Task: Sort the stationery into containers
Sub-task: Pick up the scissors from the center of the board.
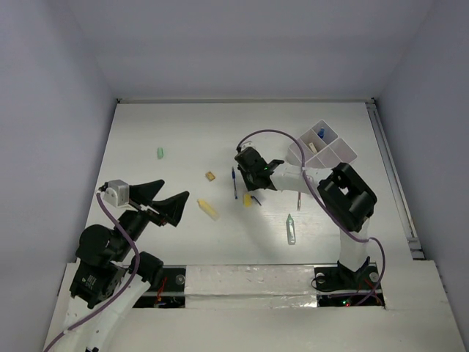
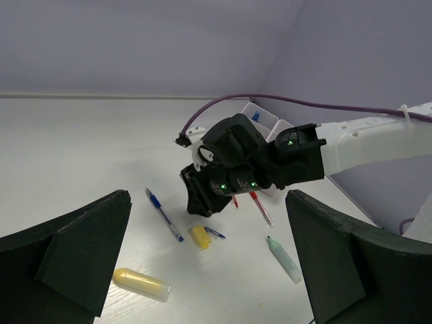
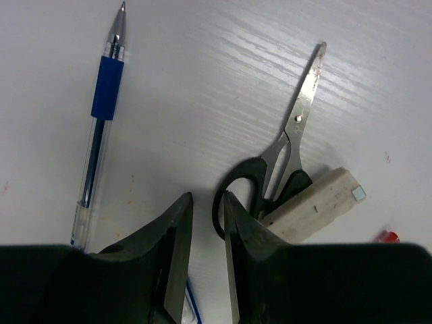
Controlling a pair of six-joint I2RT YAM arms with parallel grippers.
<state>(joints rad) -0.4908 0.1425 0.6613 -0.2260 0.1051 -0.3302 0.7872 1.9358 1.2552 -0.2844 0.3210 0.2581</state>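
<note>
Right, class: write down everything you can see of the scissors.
The scissors lie flat on the white table, blades shut, tip pointing up and right in the right wrist view. The blades look like bare steel with a pivot rivet, and the handles are black loops. A pale eraser lies against one handle. The other loop's rim sits at the narrow gap of the right gripper; contact is unclear.

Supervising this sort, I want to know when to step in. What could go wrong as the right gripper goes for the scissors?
1. The eraser lies against the handles of the scissors, so the right gripper could drag it along.
2. The gripper's gap is narrow and sits beside the handle loop; it may push the scissors rather than catch them.
3. The blue pen lies close and could get knocked.
</note>
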